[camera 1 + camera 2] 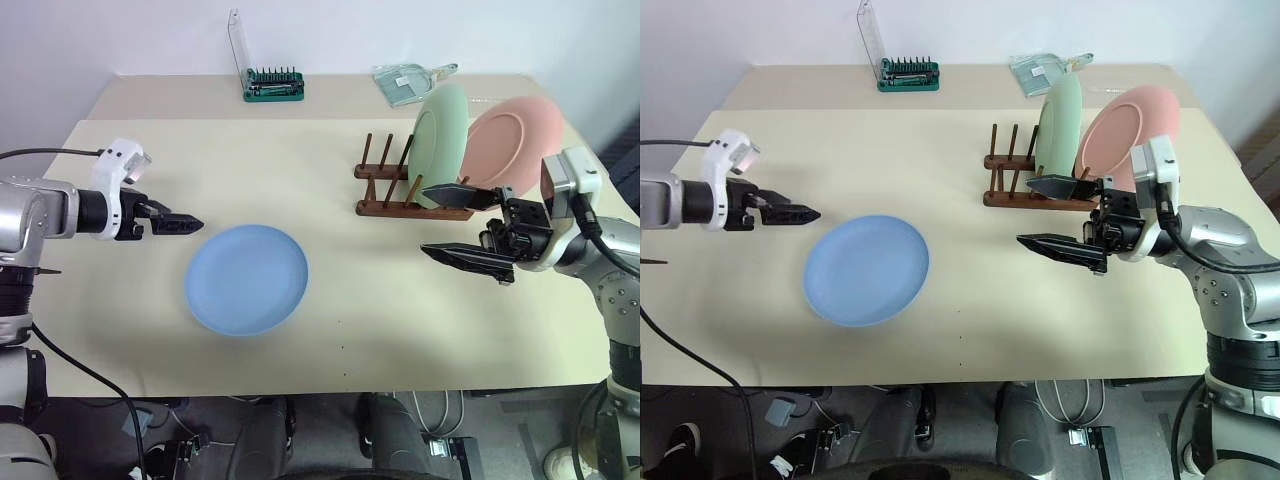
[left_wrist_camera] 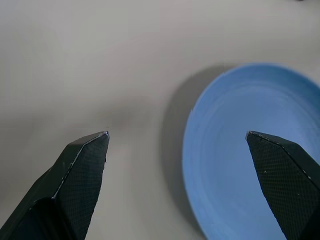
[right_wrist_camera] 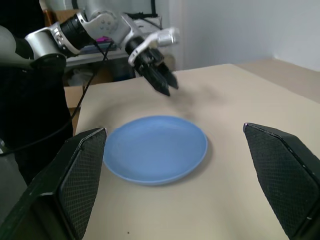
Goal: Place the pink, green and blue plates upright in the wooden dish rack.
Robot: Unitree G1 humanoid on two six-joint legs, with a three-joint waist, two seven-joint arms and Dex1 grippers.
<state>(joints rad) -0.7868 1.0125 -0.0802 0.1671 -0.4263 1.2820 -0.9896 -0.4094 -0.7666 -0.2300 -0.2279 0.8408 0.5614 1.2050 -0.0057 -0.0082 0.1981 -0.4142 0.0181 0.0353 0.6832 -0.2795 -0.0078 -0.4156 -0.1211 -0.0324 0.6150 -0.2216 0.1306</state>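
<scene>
The light blue plate (image 1: pixel 247 278) lies flat on the table, near the middle. My left gripper (image 1: pixel 186 224) hovers just off its left rim, open and empty, its fingers (image 2: pixel 85 165) spread wide. The wooden dish rack (image 1: pixel 385 190) stands at the back right. The green plate (image 1: pixel 443 140) stands upright between its pegs. The pink plate (image 1: pixel 515 140) leans upright at the rack's right end, its lower edge hidden. My right gripper (image 1: pixel 447 223) hangs open and empty in front of the rack, pointing left toward the blue plate (image 3: pixel 155 147).
A green screwdriver bit case (image 1: pixel 273 85) with a raised clear lid sits at the table's back edge. A clear plastic packet (image 1: pixel 408 80) lies behind the rack. Bare table (image 1: pixel 380 310) stretches between the blue plate and my right gripper.
</scene>
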